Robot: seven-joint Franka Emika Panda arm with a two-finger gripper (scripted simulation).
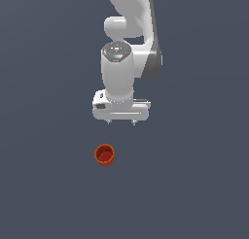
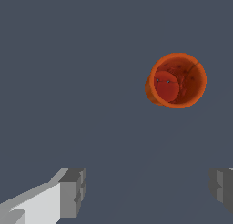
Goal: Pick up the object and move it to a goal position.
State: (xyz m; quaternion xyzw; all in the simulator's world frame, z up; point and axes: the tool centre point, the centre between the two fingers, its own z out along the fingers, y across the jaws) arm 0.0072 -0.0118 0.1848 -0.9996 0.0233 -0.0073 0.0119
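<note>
The gripper (image 1: 121, 122) hangs with its two fingers spread wide and nothing between them. The orange-red cup (image 1: 104, 155), darker red inside, stands upright on the plain grey floor (image 1: 44, 184), apart from the gripper, toward the exterior view's left of it and untouched.

No text, label, brand, number or sign can be read anywhere in either view, neither on the white arm (image 1: 127, 48) nor on the orange-red cup (image 1: 104, 155) nor on the plain grey floor (image 1: 44, 184).
</note>
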